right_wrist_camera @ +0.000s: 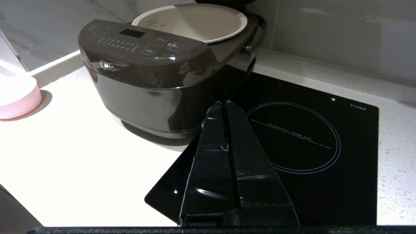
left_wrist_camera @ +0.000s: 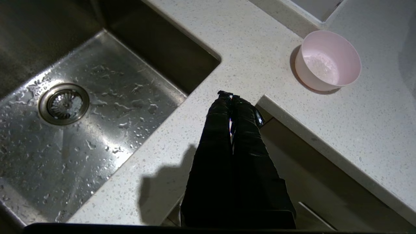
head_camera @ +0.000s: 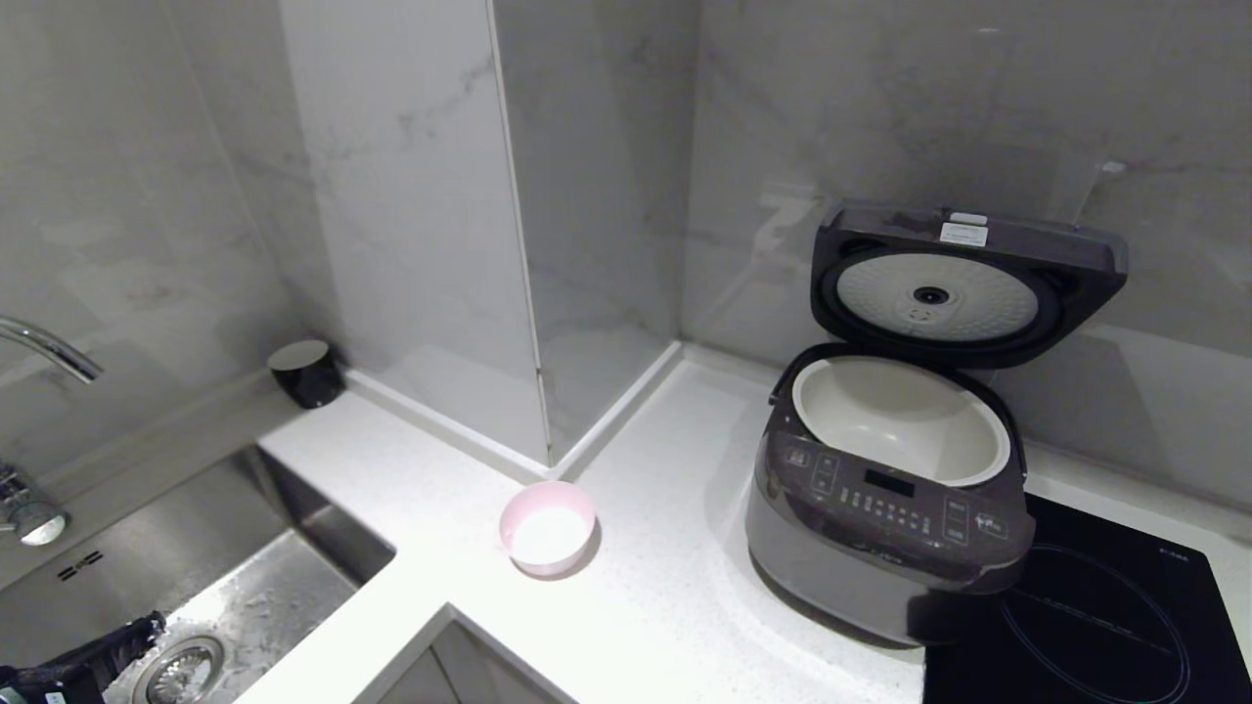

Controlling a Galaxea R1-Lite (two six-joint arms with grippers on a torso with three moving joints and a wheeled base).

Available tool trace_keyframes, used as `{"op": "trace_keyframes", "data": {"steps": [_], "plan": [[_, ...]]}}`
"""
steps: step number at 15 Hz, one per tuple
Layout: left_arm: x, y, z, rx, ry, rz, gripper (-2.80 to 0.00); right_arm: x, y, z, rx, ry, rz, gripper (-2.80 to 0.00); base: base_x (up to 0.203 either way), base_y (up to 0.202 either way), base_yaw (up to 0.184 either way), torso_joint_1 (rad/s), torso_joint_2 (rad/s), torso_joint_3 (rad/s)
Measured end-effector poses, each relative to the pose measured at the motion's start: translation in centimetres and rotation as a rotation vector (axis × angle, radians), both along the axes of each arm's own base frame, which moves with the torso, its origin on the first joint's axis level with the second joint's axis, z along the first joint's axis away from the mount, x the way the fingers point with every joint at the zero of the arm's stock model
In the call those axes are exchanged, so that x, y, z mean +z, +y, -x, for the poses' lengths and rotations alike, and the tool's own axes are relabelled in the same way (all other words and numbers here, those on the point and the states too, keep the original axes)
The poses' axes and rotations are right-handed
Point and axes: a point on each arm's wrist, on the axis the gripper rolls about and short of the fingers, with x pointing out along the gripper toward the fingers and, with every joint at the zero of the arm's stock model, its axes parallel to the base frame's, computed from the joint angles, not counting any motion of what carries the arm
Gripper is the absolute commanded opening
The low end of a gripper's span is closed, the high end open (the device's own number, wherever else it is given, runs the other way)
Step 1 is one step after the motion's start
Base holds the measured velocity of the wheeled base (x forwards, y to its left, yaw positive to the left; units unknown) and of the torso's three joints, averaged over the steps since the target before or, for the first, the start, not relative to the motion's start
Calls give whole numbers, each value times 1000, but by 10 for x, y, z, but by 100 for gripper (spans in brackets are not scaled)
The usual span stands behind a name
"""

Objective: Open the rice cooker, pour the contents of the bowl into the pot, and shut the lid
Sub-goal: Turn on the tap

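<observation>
Head view, left to right: steel sink (head_camera: pixel 196 587), left gripper (left_wrist_camera: pixel 230 95) closed and empty over the white speckled worktop (head_camera: pixel 646 606). Then small pale pink round bowl (head_camera: pixel 547 528) holding whitish contents (left_wrist_camera: pixel 321 66), standing left of the dark grey-brown rice cooker (head_camera: pixel 880 528). Hinged lid (head_camera: pixel 963 284) raised, cream-white pot (head_camera: pixel 900 416) exposed; right gripper (right_wrist_camera: pixel 223 103) closed above black hob (right_wrist_camera: pixel 308 143).

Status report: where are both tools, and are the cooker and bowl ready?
Left tool shut, empty, near sink. Right tool shut, over hob. Lid up, bowl on counter, unpoured. Nothing in the way.
</observation>
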Motion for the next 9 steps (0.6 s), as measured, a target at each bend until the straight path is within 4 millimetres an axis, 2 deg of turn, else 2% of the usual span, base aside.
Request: {"op": "trace_keyframes", "data": {"steps": [5,7,9], "plan": [[2,4,-6,29,15,-2,-280,0,0,0,0,0,0,-280,0,0,0,0,0,0],[5,16,-16,112,53,-6,-280,0,0,0,0,0,0,-280,0,0,0,0,0,0],[6,38,-31,240,115,-1,-280,0,0,0,0,0,0,-280,0,0,0,0,0,0]]}}
